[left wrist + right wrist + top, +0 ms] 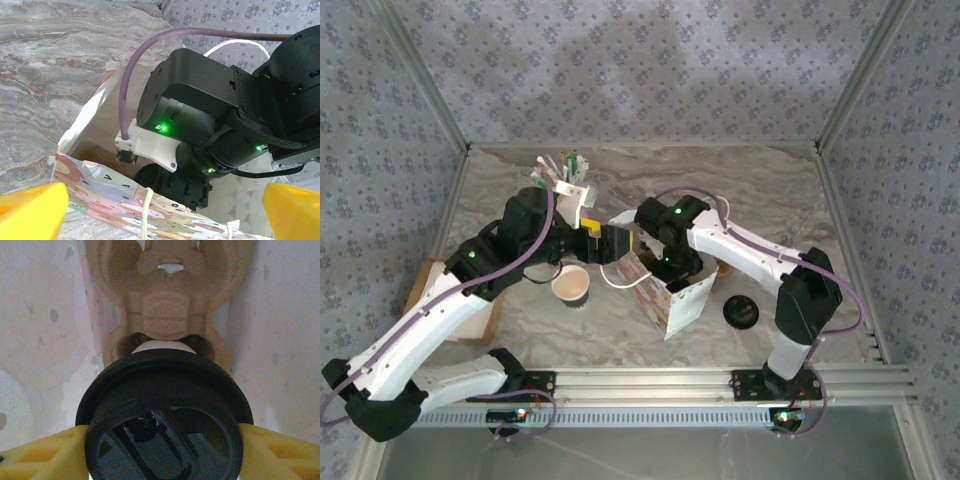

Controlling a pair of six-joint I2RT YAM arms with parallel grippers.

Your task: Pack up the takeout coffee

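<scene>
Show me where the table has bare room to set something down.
Bare: the table at its far right corner, behind the right arm, and the near strip between open paper cup, bag and rail. Crowded: the centre, where left gripper and right gripper, holding a lidded cup, meet at the bag; a black lid lies beside it.

A lab test booth — grey floral-patterned wall panels (640,70) box in a marble-look tabletop (770,190). Bare aluminium corner posts (855,85) and a slotted aluminium rail (650,382) frame it.
</scene>
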